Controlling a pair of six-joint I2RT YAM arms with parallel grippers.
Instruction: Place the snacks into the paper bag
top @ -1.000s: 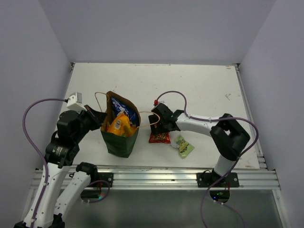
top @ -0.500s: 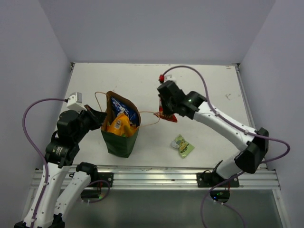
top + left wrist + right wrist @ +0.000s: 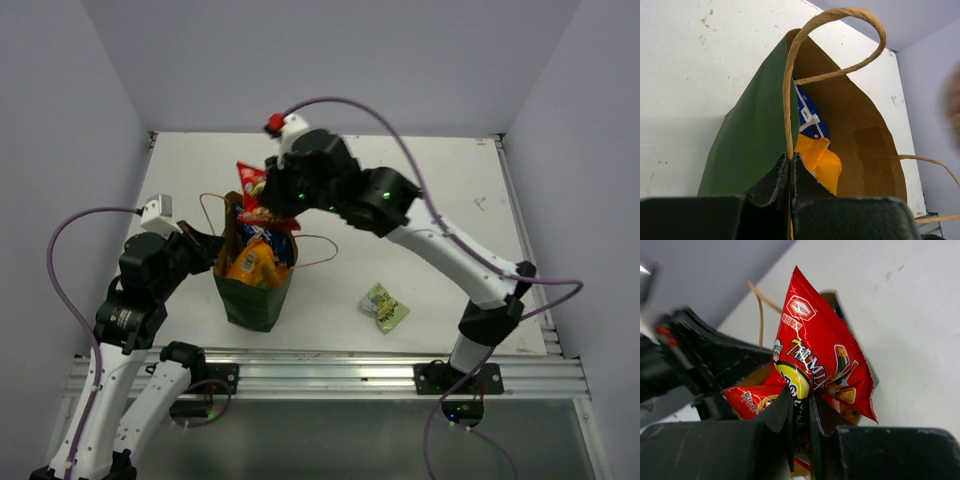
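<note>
The paper bag (image 3: 250, 298) stands upright, dark green outside, brown inside (image 3: 860, 130). My left gripper (image 3: 216, 250) is shut on its left rim beside a tan handle (image 3: 790, 100), its fingertips (image 3: 789, 161) pinched together there. A blue-and-white packet (image 3: 807, 117) and an orange packet (image 3: 821, 160) sit inside the bag. My right gripper (image 3: 801, 410) is shut on a red snack packet (image 3: 815, 350), holding it just above the bag's mouth (image 3: 251, 181). A small light-green packet (image 3: 385, 307) lies on the table right of the bag.
The bag's right handle (image 3: 318, 250) loops out over the table. The right arm's long white links (image 3: 450, 255) stretch across above the light-green packet. Grey walls close in the white table (image 3: 420, 180) on three sides, and a metal rail (image 3: 330, 375) runs along the near edge.
My right gripper shut on the red packet on the table right of the bag, lifted it and carried it left, over the bag's mouth. The left arm and bag have not moved.
</note>
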